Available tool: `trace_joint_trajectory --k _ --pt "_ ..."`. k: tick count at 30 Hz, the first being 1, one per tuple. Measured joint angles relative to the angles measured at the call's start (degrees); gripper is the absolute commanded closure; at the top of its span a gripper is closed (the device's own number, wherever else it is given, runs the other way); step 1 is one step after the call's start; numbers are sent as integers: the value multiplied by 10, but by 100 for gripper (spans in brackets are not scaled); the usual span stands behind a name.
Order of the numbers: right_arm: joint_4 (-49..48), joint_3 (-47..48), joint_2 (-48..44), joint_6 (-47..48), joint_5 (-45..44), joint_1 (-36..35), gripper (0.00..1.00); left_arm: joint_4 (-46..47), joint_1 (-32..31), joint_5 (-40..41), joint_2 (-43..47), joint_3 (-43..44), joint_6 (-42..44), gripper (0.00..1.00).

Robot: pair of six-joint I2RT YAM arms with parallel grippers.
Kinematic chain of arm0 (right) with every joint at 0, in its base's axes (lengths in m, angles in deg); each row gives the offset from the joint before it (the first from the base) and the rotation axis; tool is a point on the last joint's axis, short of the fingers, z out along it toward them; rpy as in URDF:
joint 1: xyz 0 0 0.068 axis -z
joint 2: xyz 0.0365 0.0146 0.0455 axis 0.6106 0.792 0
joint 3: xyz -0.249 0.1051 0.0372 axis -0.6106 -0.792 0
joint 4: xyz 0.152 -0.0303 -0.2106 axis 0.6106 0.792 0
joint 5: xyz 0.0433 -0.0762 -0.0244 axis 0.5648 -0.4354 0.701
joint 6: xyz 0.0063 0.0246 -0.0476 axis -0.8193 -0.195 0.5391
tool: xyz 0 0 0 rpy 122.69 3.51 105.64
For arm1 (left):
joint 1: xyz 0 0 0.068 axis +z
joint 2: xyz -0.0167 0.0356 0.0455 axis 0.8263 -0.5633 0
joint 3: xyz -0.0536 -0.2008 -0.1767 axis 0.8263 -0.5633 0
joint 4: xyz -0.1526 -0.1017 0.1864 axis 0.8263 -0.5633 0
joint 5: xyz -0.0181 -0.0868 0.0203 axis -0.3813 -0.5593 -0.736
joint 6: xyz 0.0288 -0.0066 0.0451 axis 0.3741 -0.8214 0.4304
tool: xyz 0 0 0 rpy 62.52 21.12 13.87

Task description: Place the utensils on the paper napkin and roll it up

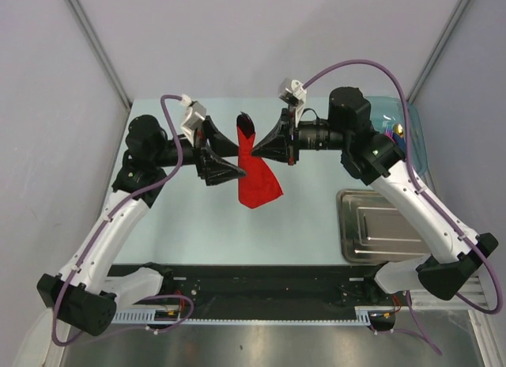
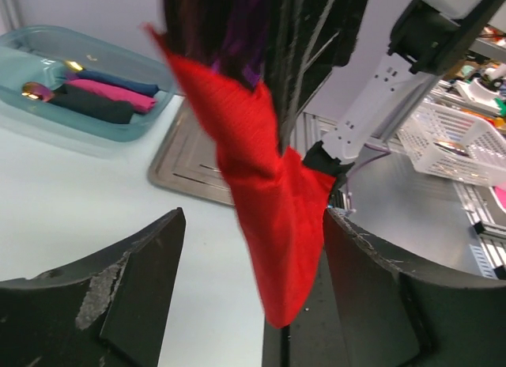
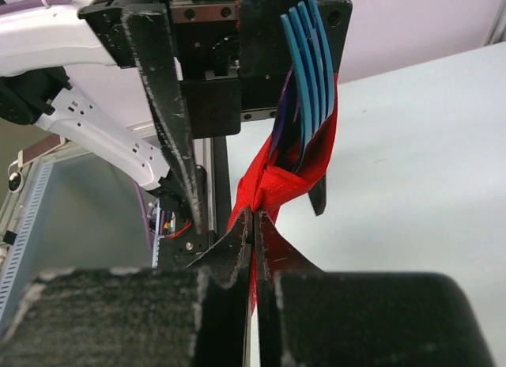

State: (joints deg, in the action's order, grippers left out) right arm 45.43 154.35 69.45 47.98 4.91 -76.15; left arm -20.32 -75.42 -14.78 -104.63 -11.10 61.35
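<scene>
The red paper napkin (image 1: 257,175) hangs above the table, wrapped around the utensils. In the right wrist view the blue fork (image 3: 310,74) sticks its tines out of the red napkin (image 3: 296,185), with a sliver of the purple spoon (image 3: 282,106) beside it. My right gripper (image 3: 254,225) is shut on the napkin's bunched edge. My left gripper (image 2: 253,256) is open; the napkin's loose tail (image 2: 273,201) dangles between its fingers (image 2: 150,280), brushing the right-hand one. Dark utensil ends (image 1: 244,123) poke out at the top.
A clear tub (image 1: 413,138) with rolled napkins (image 2: 103,94) sits at the back right. A metal tray (image 1: 379,225) lies at the right front. A white basket (image 2: 458,138) stands off the table.
</scene>
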Motion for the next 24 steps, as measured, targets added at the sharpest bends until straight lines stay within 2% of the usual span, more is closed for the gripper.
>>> trace_joint_trajectory --k 4,9,13,16,18,19,22,24 --pt "9 -13 -5 5 -21 -17 100 25 -19 -5 12 -16 -27 36" --pt "19 -16 -6 16 -36 -29 100 66 -24 -4 14 -25 -57 62" --pt "20 -16 -9 19 -42 -32 100 93 -24 -2 13 -35 -71 67" --pt "20 -16 -10 19 -46 -33 100 106 -24 -4 10 -39 -74 75" --pt "21 -16 -10 19 -47 -33 100 117 -25 -4 8 -44 -76 88" --pt "21 -16 -10 19 -48 -33 100 125 -25 -4 7 -49 -77 98" --pt "24 -16 -10 18 -49 -33 99 143 -25 -4 7 -58 -85 100" --pt "25 -16 -10 19 -50 -33 81 151 -25 -3 5 -59 -90 100"
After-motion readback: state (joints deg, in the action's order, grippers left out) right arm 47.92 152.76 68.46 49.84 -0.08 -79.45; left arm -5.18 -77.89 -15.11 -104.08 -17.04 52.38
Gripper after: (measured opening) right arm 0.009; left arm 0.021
